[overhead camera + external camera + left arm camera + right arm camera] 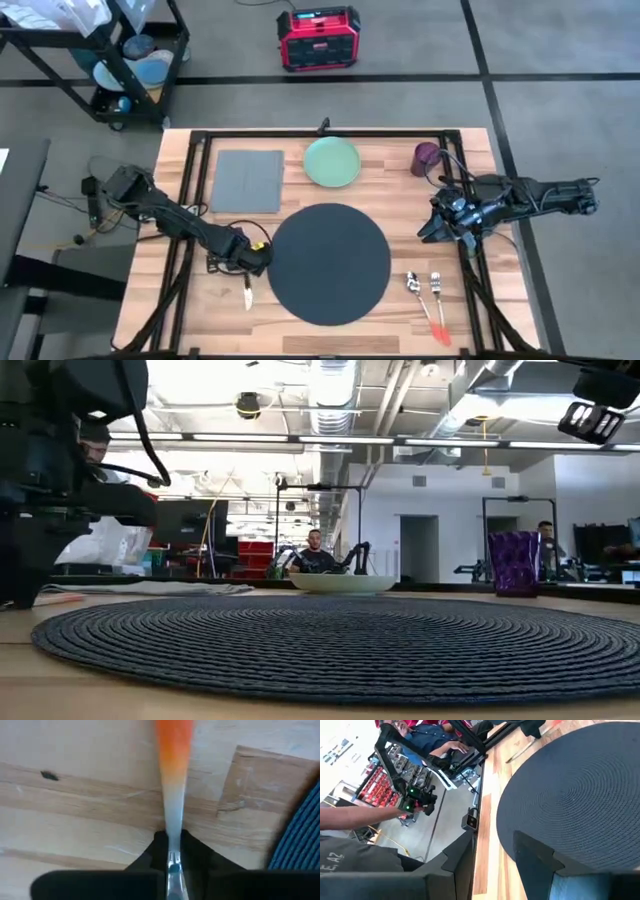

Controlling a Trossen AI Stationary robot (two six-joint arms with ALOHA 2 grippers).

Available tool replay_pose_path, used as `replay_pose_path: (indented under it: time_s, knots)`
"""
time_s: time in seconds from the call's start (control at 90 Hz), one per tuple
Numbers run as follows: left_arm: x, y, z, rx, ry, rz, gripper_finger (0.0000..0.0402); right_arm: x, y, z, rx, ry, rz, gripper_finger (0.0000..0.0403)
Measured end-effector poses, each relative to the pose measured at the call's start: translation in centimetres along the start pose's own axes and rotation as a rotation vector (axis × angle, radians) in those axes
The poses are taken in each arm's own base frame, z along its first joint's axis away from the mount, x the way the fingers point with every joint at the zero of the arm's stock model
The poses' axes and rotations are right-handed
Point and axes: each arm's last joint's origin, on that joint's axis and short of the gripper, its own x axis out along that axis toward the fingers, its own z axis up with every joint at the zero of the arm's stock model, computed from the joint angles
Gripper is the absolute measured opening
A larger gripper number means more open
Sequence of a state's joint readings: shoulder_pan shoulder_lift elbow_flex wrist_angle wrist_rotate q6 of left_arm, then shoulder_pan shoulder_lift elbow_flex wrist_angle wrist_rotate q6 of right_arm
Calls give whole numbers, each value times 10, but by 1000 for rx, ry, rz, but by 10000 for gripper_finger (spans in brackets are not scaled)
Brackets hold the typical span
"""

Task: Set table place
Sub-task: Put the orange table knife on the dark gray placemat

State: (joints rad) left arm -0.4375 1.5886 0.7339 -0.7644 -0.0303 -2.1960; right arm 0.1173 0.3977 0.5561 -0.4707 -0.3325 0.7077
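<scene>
The round dark woven placemat lies flat on the light-wood table. My left gripper is just off the mat's left edge, shut on a utensil whose white handle turns orange. My right gripper hovers open to the right of the mat, holding nothing. A pale green plate, a grey napkin and a purple cup sit along the far side. My left gripper pinches the utensil's metal part between its two fingers, just behind where the white handle begins. The handle runs straight out past the fingertips, toward the table's far edge. It stays low over the wood; whether it rests there I cannot tell.
A spoon and a fork with orange handles lie to the mat's near right. Black framing edges the table. A black wire cart and a red box stand beyond the far edge. People sit in the room behind.
</scene>
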Motion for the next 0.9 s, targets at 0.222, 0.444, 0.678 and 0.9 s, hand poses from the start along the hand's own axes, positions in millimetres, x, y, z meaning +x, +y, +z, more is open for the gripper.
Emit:
replay_pose_path:
  time_s: [0.222,0.444,0.678,0.9]
  knots:
    - [-44,-32,-1,183,-183,-110,2,-2,4,3,-44,-11,9,109]
    - [-105,-81,-2,322,-227,-336,3,-2,3,2,-54,-7,7,94]
    - [-111,-138,-6,469,-198,-466,2,-2,4,2,-58,7,19,91]
    - [-98,-171,-19,519,-149,-343,0,-3,7,-1,-5,91,115,92]
